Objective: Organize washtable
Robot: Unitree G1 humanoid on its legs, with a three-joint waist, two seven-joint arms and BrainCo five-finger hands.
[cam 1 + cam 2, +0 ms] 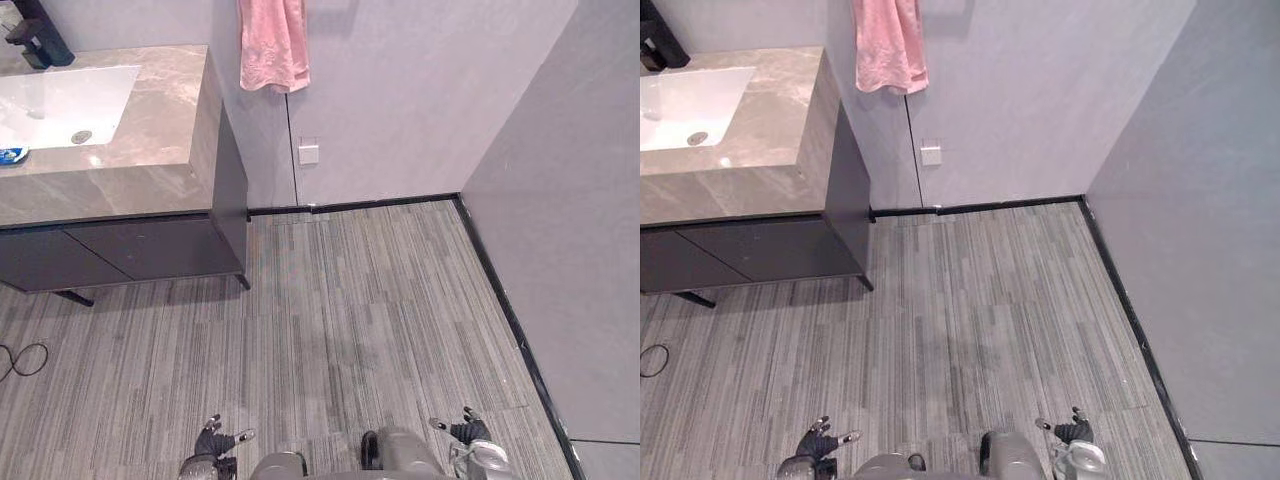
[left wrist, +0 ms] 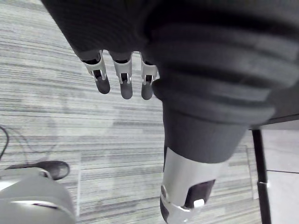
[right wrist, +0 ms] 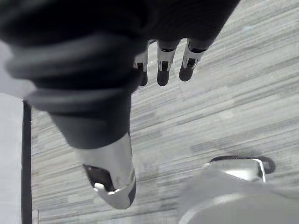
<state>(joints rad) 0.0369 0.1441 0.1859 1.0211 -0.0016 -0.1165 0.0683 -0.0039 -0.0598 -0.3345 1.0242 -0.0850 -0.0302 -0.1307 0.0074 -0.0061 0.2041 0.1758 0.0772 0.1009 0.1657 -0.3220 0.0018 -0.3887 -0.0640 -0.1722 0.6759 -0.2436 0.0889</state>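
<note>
- The washtable (image 1: 120, 190) stands at the far left, against the wall. It has a stone-look worktop (image 1: 150, 130) over a dark cabinet (image 1: 150, 250).
- In the worktop there is a white basin (image 1: 60, 100), and behind the basin a black faucet (image 1: 35, 42).
- A small blue object (image 1: 10, 155) lies on the worktop just beside the front edge of the basin. It is cut by the picture's border, so I cannot tell what it is.
- A pink towel (image 1: 272, 45) hangs on the wall, just to the right of the washtable.
- The left hand (image 1: 213, 440) and the right hand (image 1: 467, 432) hang low over the striped floor (image 1: 380, 300), well apart from the washtable.
- In the left wrist view the fingers (image 2: 122, 81) are straight and relaxed, slightly apart, and hold nothing. The fingers of the right hand (image 3: 161, 70) look the same in the right wrist view, and they also hold nothing.
- Step in hand, as I judge it: the approach. No object is touched, and the organizing itself is not yet begun.
- The next move calls for the robot to walk and turn to the left until the worktop is in front of it and within reach of both arms.
- Only from there can it see which things lie on the worktop and choose 1 hand for the first grasp. The blue object near the basin is a likely first target.
</note>
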